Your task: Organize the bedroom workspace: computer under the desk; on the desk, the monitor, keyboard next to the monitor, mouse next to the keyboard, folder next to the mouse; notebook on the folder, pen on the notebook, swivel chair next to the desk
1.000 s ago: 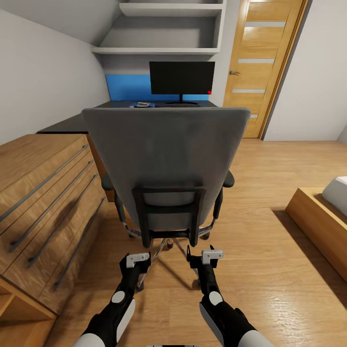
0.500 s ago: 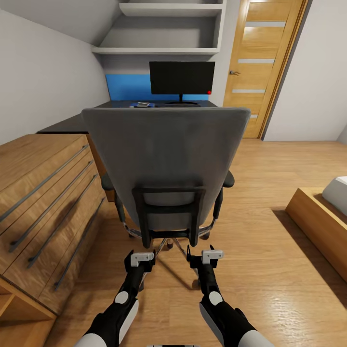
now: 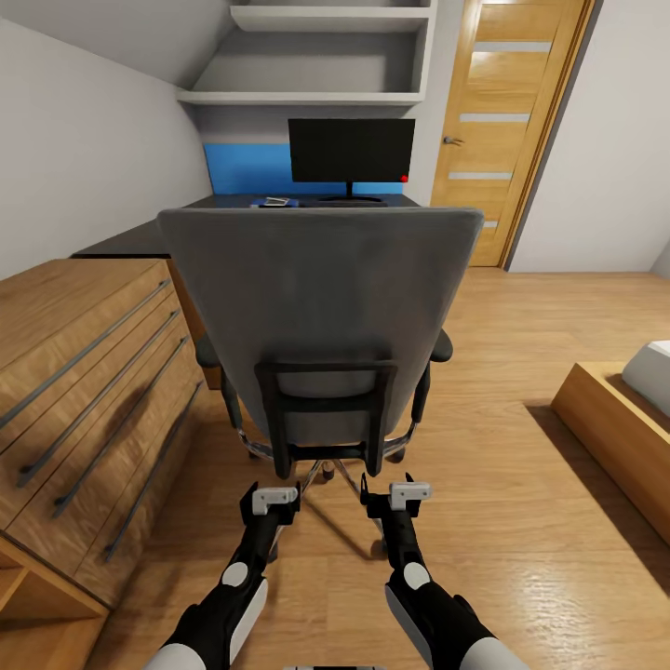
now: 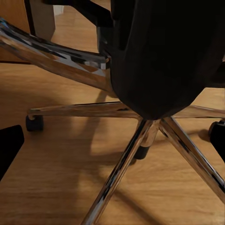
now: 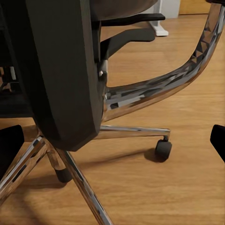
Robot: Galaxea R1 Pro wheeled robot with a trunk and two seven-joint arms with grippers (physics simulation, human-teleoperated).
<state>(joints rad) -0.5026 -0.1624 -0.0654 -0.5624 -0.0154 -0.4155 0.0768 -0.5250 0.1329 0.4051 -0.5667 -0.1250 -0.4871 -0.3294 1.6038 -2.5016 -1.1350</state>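
The swivel chair (image 3: 312, 307) stands with its grey back toward me, right in front of both arms. Behind it is the black desk (image 3: 126, 240) with the monitor (image 3: 351, 149) upright on it. Left of the monitor's stand lies a flat blue folder (image 3: 288, 202) with a small grey notebook (image 3: 273, 201) on top. My left gripper (image 3: 273, 495) and right gripper (image 3: 408, 488) hover low behind the chair's chrome base (image 4: 122, 164), both open and holding nothing. The base's legs and a caster (image 5: 163, 150) fill the wrist views. Keyboard, mouse, pen and computer are hidden behind the chair.
A light wooden drawer chest (image 3: 84, 372) stands close on the left. A low wooden bed frame (image 3: 614, 437) is at the right. A wooden door (image 3: 507, 121) is behind the desk's right end. Grey shelves (image 3: 307, 65) hang above the monitor.
My left gripper has shifted slightly to the right and a little closer to the chair's base. The chair, the right arm and the view stay as they were.
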